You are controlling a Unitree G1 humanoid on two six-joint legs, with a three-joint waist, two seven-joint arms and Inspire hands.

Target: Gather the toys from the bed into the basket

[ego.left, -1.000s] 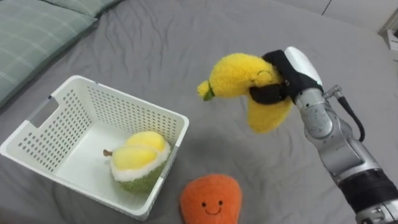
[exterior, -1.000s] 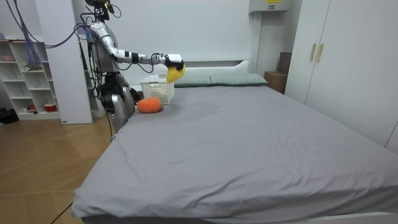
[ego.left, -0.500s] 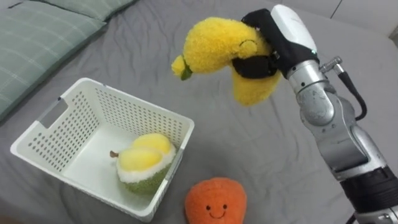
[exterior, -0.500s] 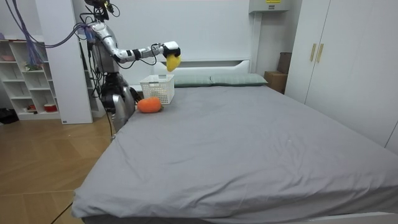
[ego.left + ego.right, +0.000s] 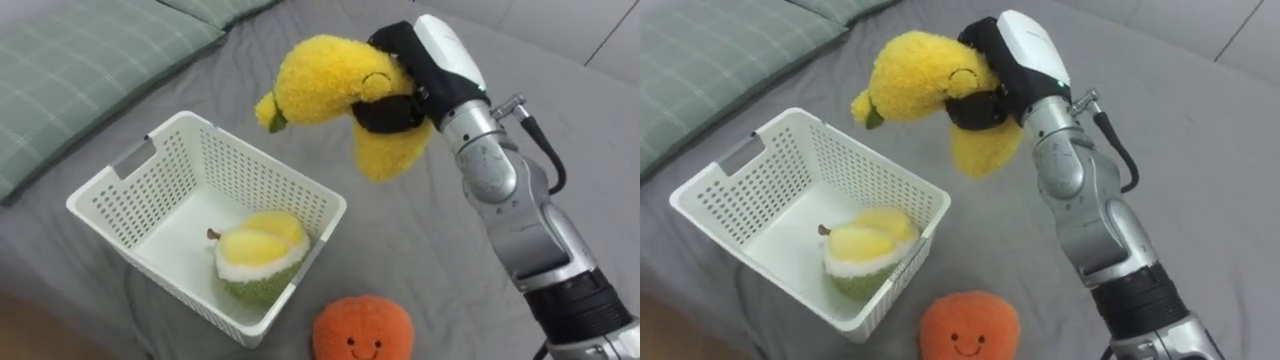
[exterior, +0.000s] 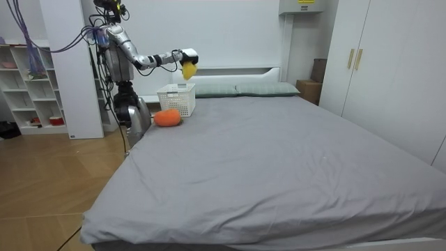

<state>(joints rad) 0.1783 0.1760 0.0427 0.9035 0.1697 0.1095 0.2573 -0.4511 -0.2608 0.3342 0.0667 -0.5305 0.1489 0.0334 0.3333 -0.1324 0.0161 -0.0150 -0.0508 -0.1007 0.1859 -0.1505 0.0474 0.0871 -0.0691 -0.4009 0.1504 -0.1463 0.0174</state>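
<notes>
Fingers of the right hand [image 5: 430, 60] are curled tight round the banana [image 5: 315, 80], which hangs in the air with its green tip pointing left, above the far right side of the basket [image 5: 245, 180]. A second ago the hand held it lower and well to the right of the basket; since then it has lifted and carried it left. Inside the basket, the durian [image 5: 258, 262] lies against the near right wall as before. The orange [image 5: 362, 335] sits on the grey bed [image 5: 420, 260] just beside the basket's near right corner, also unmoved. A green checked pillow [image 5: 80, 70] lies to the far left.

The room view adds what the eye views lack: the robot stands at the bed's corner with its right arm stretched out level and the banana [image 6: 188, 68] above the basket [image 6: 176, 100], a white shelf [image 6: 31, 84] behind it, a wardrobe [image 6: 376, 63] on the room view's right. The eye views alone show the durian and the orange's smiling face.
</notes>
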